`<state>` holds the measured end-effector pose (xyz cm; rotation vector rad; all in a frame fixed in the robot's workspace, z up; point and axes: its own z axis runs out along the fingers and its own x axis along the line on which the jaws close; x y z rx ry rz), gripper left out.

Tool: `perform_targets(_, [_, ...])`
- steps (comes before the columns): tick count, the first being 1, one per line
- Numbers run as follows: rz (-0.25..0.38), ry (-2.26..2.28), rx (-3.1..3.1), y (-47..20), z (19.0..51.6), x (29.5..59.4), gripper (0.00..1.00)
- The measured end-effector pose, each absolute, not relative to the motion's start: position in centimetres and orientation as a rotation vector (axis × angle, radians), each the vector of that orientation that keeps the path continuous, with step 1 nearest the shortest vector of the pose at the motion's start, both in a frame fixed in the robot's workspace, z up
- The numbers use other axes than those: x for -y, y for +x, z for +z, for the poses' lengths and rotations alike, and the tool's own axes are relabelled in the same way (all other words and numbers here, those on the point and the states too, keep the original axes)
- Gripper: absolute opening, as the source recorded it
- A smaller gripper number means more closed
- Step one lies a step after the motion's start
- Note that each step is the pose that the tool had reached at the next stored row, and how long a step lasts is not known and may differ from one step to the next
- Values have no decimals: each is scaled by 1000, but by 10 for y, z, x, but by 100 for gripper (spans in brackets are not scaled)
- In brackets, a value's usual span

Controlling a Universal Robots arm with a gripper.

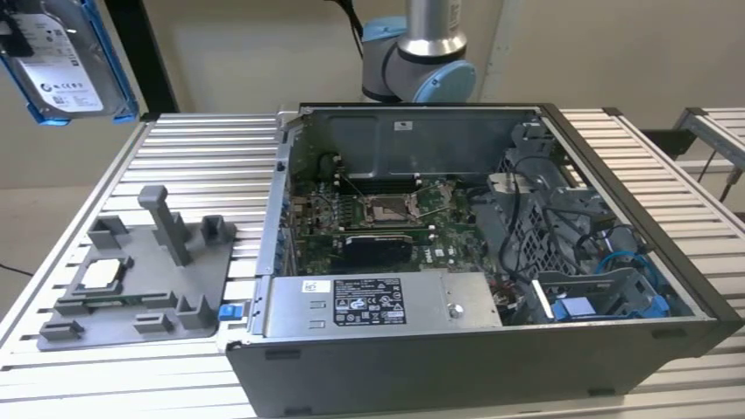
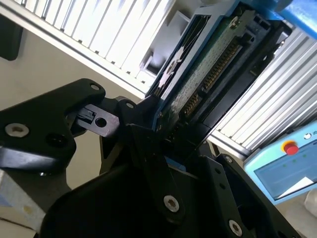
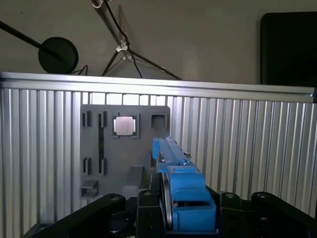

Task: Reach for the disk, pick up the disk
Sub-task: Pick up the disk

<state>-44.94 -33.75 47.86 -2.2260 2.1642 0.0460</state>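
The disk [image 1: 64,65], a silver-grey drive with a white label in a blue carrier, hangs in the air at the exterior view's upper left. It is well above the ribbed table and tilted nearly upright. In the first wrist view my gripper [image 3: 171,201] is shut on the disk's blue carrier edge [image 3: 179,181]. The second wrist view shows the disk [image 2: 208,74] edge-on with its green circuit board and connector pins. It is clamped there between my gripper's [image 2: 168,131] black fingers [image 2: 143,148].
A grey fixture plate [image 1: 128,292] with upright posts lies on the table's left part, holding a small square processor chip [image 1: 99,272]. An open computer case [image 1: 466,253] takes up the middle and right. A small blue bracket [image 1: 229,311] sits by the case's front left corner.
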Motion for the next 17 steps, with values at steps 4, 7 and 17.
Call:
perform_targets(4, [46, -2226, -2164, -445, 479, 338, 0])
perform_targets(7, [46, -2226, -2164, -445, 479, 338, 0])
perform_targets(17, [46, -2226, -2164, -430, 479, 338, 0])
